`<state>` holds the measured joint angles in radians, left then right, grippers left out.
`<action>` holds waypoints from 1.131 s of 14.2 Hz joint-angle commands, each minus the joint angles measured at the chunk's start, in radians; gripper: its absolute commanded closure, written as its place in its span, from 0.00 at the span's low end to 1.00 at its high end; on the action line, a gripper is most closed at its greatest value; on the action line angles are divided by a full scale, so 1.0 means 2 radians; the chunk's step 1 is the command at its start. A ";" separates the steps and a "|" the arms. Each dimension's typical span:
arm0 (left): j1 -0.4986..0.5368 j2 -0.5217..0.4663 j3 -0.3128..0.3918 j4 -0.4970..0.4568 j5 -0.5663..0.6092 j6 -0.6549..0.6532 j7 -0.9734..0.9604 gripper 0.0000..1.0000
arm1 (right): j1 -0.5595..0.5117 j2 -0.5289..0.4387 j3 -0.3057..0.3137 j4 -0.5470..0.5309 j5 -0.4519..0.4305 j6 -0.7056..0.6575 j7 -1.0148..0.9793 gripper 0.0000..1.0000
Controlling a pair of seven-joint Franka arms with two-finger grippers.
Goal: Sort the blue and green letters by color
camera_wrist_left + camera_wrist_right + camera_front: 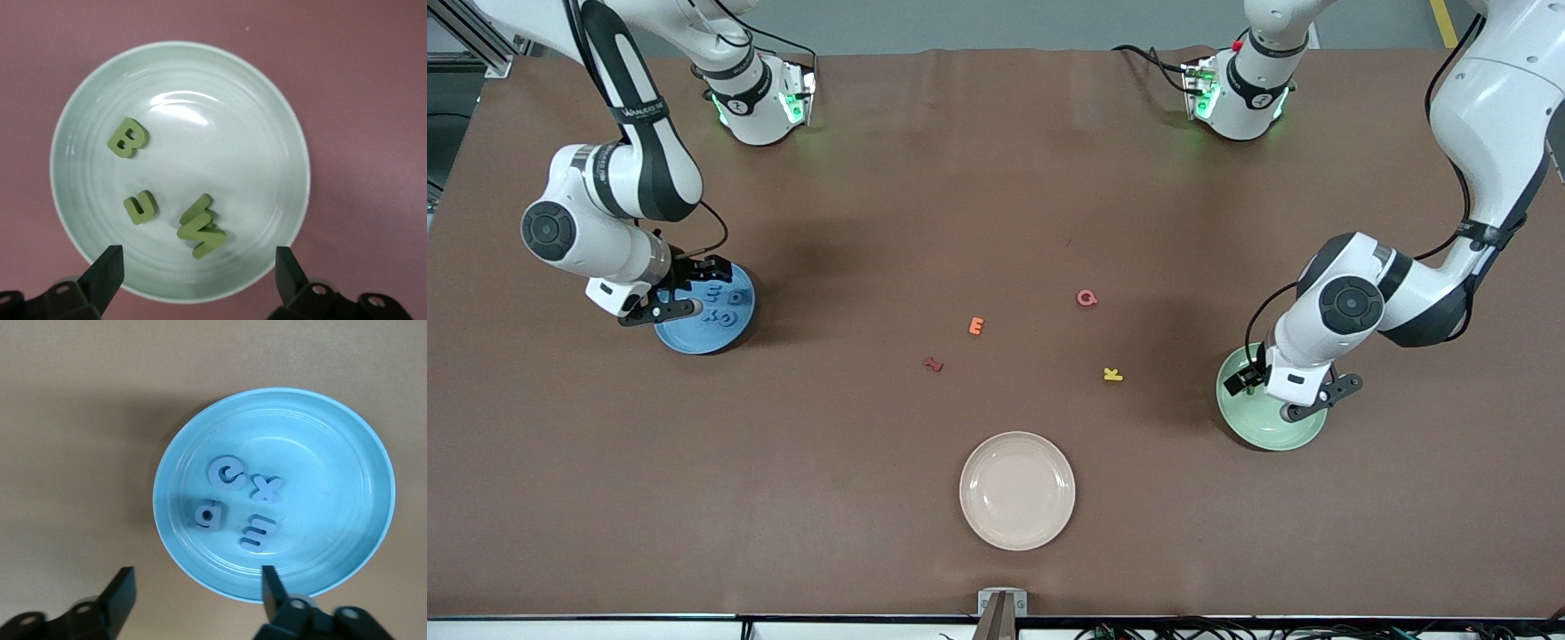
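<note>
I read e, x, g and E on the blue letters in the blue plate, beneath my right tool, fingers spread. Green letters B, U and an overlapping pair lie in the green plate under my left tool, likewise spread. Between them on the counter: pink Q, orange E, yellow K, a red letter, a cream plate.
</note>
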<state>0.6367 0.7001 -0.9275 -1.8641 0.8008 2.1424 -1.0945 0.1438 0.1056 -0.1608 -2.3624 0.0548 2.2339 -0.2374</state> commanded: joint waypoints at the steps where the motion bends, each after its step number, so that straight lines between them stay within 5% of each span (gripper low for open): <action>1: -0.001 -0.011 -0.036 0.047 0.002 -0.073 0.032 0.00 | -0.009 -0.022 0.010 0.005 -0.003 -0.015 0.001 0.00; 7: -0.032 -0.011 -0.049 0.095 0.001 -0.086 0.084 0.00 | -0.012 -0.005 0.009 0.191 -0.006 -0.193 0.004 0.00; 12: -0.105 -0.014 -0.041 0.150 -0.002 -0.151 0.085 0.00 | -0.019 0.001 0.009 0.291 -0.024 -0.270 0.071 0.00; 14: -0.143 -0.029 -0.005 0.170 -0.038 -0.158 0.089 0.00 | -0.016 0.008 0.010 0.338 -0.059 -0.299 0.070 0.00; 16: -0.221 -0.071 0.089 0.183 -0.094 -0.159 0.117 0.00 | -0.021 0.009 0.010 0.365 -0.064 -0.313 0.071 0.00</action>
<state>0.3211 0.6474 -0.9059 -1.5316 0.7052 1.8490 -0.9228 0.1206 0.0928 -0.1553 -1.7184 -0.0464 1.6532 -0.1153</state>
